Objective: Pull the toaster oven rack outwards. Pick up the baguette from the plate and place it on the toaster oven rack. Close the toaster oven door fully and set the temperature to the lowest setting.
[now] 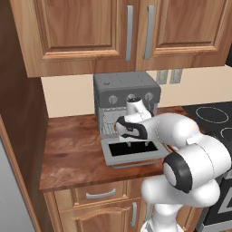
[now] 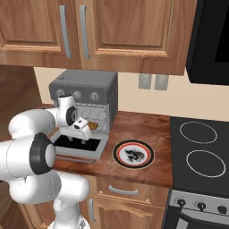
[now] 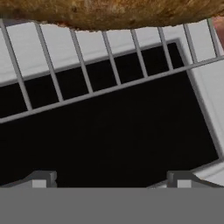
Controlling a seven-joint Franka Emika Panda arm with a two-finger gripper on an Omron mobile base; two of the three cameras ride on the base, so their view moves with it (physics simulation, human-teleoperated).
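Note:
The grey toaster oven (image 1: pixel 127 90) stands at the back of the wooden counter, and its door (image 1: pixel 132 152) lies open and flat in front of it. The wire rack (image 3: pixel 87 76) is pulled out over the door's black glass. The golden-brown baguette (image 3: pixel 113 12) lies on the rack (image 2: pixel 99 120), and a bit of the loaf (image 2: pixel 93 125) peeks out beside my hand. My gripper (image 3: pixel 111 180) hovers just above the open door (image 2: pixel 77 146), in front of the baguette. It is open, with nothing between its fingertips (image 3: pixel 41 179). The plate (image 2: pixel 133 154) on the counter to the right of the oven is bare.
A black stovetop (image 2: pixel 199 150) with ring burners lies right of the plate. Wooden wall cabinets (image 1: pixel 127 31) hang above the oven. A tall wooden panel (image 1: pixel 20 136) closes the counter's left end. Bare counter (image 1: pixel 72 154) lies left of the door.

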